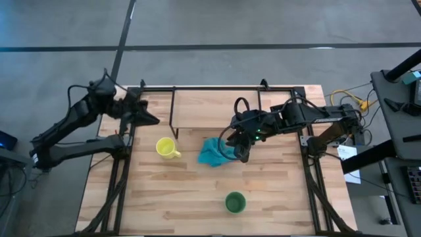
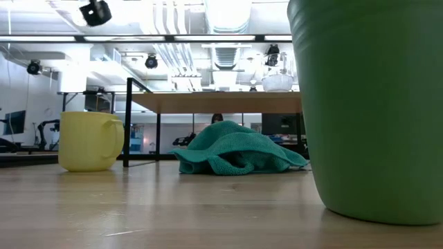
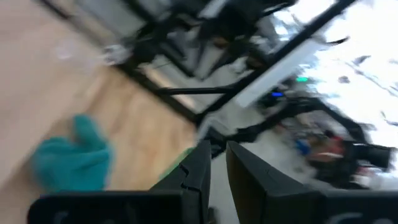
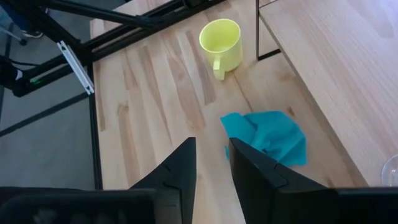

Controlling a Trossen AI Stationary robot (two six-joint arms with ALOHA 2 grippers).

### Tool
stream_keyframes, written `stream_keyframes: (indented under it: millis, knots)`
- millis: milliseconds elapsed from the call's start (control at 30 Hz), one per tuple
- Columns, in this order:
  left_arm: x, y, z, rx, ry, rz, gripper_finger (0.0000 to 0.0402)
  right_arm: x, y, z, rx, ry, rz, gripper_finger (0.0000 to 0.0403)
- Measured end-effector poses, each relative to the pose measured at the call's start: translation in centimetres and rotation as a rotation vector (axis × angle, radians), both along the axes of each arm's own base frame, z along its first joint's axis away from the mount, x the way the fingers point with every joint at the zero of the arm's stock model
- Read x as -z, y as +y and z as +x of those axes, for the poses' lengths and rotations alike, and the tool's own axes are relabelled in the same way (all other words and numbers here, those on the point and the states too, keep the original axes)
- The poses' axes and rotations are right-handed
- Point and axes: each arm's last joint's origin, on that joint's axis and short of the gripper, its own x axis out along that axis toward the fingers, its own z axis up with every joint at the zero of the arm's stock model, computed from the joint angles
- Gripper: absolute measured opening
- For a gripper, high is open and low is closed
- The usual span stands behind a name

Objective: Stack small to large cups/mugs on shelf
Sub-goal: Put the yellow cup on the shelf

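Observation:
The yellow mug stands upright on the table, just in front of the shelf's left end. The green cup stands near the table's near edge. A small clear glass cup rests on the shelf plank. My right gripper hovers partly open above the table by the right edge of the teal cloth, in front of the shelf. My left gripper is shut and raised at the table's far left corner.
The crumpled teal cloth lies on the table between the mug and my right gripper. The shelf's black legs stand behind the mug. Bare wood lies between the cloth and the green cup.

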Motion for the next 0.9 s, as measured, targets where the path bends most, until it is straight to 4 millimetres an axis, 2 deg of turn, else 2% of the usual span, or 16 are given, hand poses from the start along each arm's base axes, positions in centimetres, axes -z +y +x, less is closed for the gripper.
stream_keyframes:
  millis: [233, 467, 667, 900]
  knots:
    - [1.2, -1.0, -2.4, -0.167, 0.111, 0.077, 0.0037, 0.0, 0.0, 0.0, 0.000, 0.000, 0.000, 0.0087]
    - [2.7, -2.2, -4.8, -0.269, 0.248, 0.059, 0.0037, 0.0, -0.1, 0.0, 0.016, -0.003, -0.014, 0.0095]
    - [3.9, -2.3, -5.6, -0.354, 0.341, 0.059, 0.0037, 0.1, -0.2, 0.1, 0.041, -0.007, -0.039, 0.0107]
    - [6.7, -1.8, -4.8, -0.356, 0.520, 0.001, 0.0037, 0.4, -0.2, 0.1, 0.053, 0.002, -0.051, 0.0126]
